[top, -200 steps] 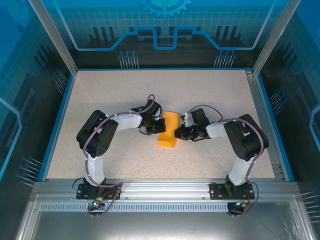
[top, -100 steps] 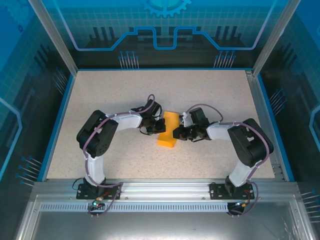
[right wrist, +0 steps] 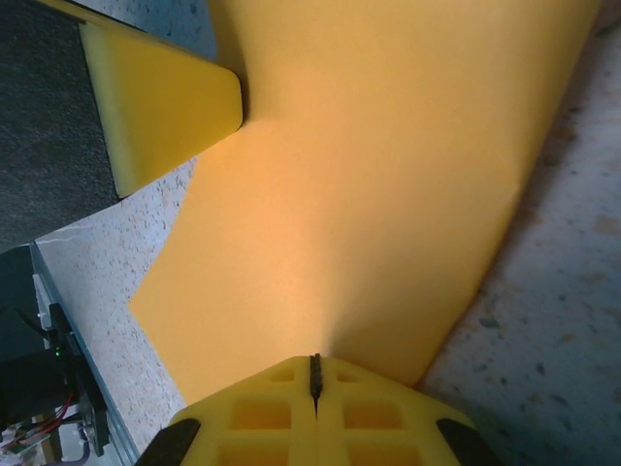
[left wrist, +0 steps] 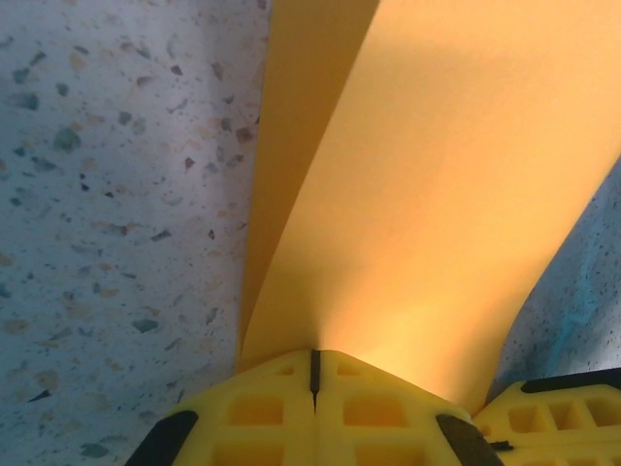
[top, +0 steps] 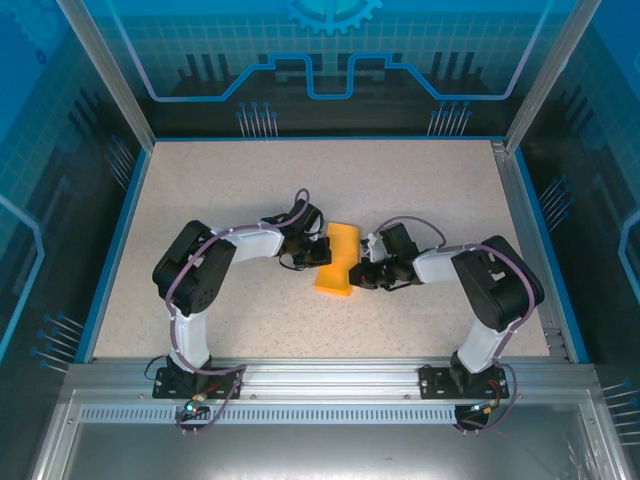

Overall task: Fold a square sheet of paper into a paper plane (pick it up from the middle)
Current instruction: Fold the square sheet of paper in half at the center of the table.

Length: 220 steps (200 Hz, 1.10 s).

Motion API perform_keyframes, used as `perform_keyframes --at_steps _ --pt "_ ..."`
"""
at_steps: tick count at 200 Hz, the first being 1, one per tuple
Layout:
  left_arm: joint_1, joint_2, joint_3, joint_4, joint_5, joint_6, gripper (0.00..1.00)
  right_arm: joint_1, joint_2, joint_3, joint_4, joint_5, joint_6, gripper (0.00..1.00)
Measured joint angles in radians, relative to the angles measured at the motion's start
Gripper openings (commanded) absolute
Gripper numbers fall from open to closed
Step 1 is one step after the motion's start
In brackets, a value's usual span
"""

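The 2 arms elbow inward mid-table; left gripper (top: 321,252) and right gripper (top: 360,273), jaws closed tight, touch the folded sheet of paper (top: 338,258) between them on the speckled table (top: 250,180).

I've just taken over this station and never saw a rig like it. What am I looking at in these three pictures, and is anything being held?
These are two robot arms bolted at the near edge of a speckled table. The wide picture comes from a fixed camera above and behind them. The two close-ups come from a camera on each wrist, looking along its yellow fingers. Between the arms is an orange-yellow paper sheet, folded over into a narrow strip. The left tool pinches it from one side, the right tool from the other. Both are shut on the paper: each close-up shows it running out from between closed fingers.
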Motion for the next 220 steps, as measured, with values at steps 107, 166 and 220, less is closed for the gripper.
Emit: perform_keyframes --at_steps 107,166,220 --pt "0.000 -0.002 -0.005 0.007 0.000 0.000 0.00 0.050 -0.012 -0.022 0.010 0.013 0.019 0.02" --pt "0.000 -0.003 -0.006 0.007 0.000 0.000 0.00 0.049 -0.009 -0.027 0.019 0.013 0.019 0.02" --pt "0.000 -0.003 -0.006 0.007 0.000 0.000 0.00 0.054 -0.079 -0.030 -0.008 0.022 0.019 0.02"
